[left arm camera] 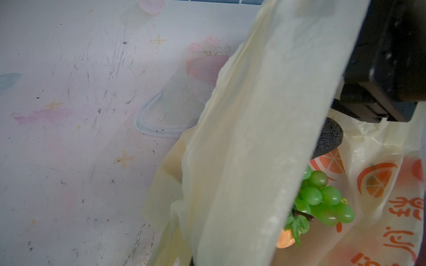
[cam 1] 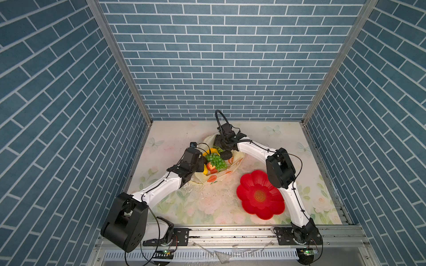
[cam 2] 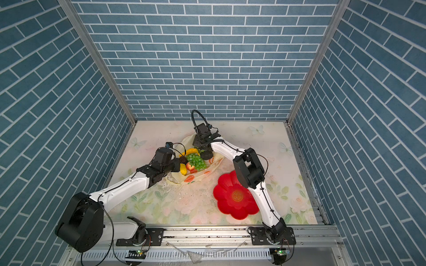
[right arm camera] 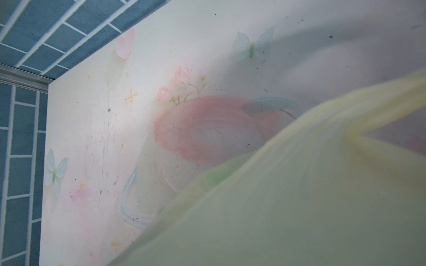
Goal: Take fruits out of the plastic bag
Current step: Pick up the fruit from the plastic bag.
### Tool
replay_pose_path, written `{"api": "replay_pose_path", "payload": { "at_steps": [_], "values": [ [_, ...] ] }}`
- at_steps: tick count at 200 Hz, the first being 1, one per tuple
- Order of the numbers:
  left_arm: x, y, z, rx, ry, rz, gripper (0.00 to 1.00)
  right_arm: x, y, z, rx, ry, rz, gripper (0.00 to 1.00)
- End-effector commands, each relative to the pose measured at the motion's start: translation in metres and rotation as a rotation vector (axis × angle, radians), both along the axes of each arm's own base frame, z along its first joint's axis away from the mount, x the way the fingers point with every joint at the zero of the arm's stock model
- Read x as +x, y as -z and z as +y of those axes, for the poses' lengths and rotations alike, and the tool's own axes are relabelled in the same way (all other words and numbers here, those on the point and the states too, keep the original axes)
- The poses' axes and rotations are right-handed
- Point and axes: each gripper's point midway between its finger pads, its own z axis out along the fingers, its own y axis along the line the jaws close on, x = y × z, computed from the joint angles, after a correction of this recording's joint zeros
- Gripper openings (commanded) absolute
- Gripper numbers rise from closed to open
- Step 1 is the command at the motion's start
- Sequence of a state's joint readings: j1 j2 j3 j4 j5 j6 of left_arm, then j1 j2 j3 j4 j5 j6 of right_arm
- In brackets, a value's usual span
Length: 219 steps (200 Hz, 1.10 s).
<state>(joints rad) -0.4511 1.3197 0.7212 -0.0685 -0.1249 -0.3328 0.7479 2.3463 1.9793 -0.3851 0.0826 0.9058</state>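
- My left pincer (cam 1: 200, 164) sat at the left rim of the plastic bag (cam 1: 213, 177), just left of frame centre in both top views.
- It was clenched. In the left wrist view a broad band of bag film ran taut across the lens, so I recorded it as grasping the bag's rim. The fingertips themselves were hidden.
- My right pincer (cam 1: 221, 145) reached over the bag's far rim, just above frame centre in both top views.
- Its tips were hidden behind its own body, and the right wrist view was veiled by blurred cream film. I could not tell whether it was released or clenched.
- The bag lay on the floral table (cam 1: 207, 207) at mid-frame, its mouth open upward and its orange prints on the near wall.
- All the fruits I could see were inside the bag.
- The green grape bunch (cam 1: 215, 161) was in the middle.
- The yellow banana (cam 1: 213, 150) was just above and left of the grapes.
- The red strawberry (cam 1: 210, 166) was at their lower left, with the yellow lemon (cam 1: 205, 170) just beside it.
- The dark avocado (cam 1: 227, 155) lay at the grapes' upper right, directly below my right pincer.
- The left wrist view confirmed the grapes and the avocado, seen past the film's edge.
- The red flower-shaped plate (cam 1: 251, 184) stood at lower right of the bag, apart from it and partly under my right elbow.
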Motion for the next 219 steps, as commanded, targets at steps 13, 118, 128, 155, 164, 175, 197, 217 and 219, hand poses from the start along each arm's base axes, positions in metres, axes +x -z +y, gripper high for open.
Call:
{"api": "replay_pose_path", "payload": {
  "at_steps": [13, 118, 128, 155, 164, 175, 197, 217, 219],
  "values": [
    [-0.001, -0.003, 0.0, -0.015, 0.001, -0.016, 0.0, 0.002, 0.013, -0.003, -0.016, 0.045, 0.046, 0.69],
    [-0.001, -0.002, 0.0, -0.014, -0.001, -0.015, 0.0, 0.002, 0.021, 0.001, -0.023, 0.008, 0.052, 0.63],
    [-0.001, -0.001, 0.0, -0.012, 0.0, -0.013, 0.0, 0.003, 0.015, 0.001, -0.016, 0.003, 0.033, 0.6],
    [0.0, -0.001, 0.001, -0.009, -0.002, -0.013, 0.0, -0.001, 0.0, 0.0, -0.011, -0.025, -0.001, 0.58],
    [-0.001, 0.001, 0.001, -0.008, -0.003, -0.009, 0.0, -0.003, -0.005, -0.001, -0.014, -0.038, -0.012, 0.58],
    [-0.001, 0.001, 0.002, -0.006, -0.006, -0.008, 0.0, -0.008, -0.012, -0.001, -0.019, -0.061, -0.027, 0.58],
    [0.0, 0.003, 0.003, 0.001, -0.013, -0.006, 0.0, -0.02, -0.027, -0.005, -0.044, -0.102, -0.061, 0.58],
    [0.0, 0.003, 0.003, 0.001, -0.014, -0.005, 0.0, -0.032, -0.043, -0.012, -0.074, -0.128, -0.097, 0.57],
    [0.0, 0.003, 0.003, 0.002, -0.015, -0.004, 0.0, -0.034, -0.043, -0.012, -0.077, -0.133, -0.099, 0.57]
  ]
}}
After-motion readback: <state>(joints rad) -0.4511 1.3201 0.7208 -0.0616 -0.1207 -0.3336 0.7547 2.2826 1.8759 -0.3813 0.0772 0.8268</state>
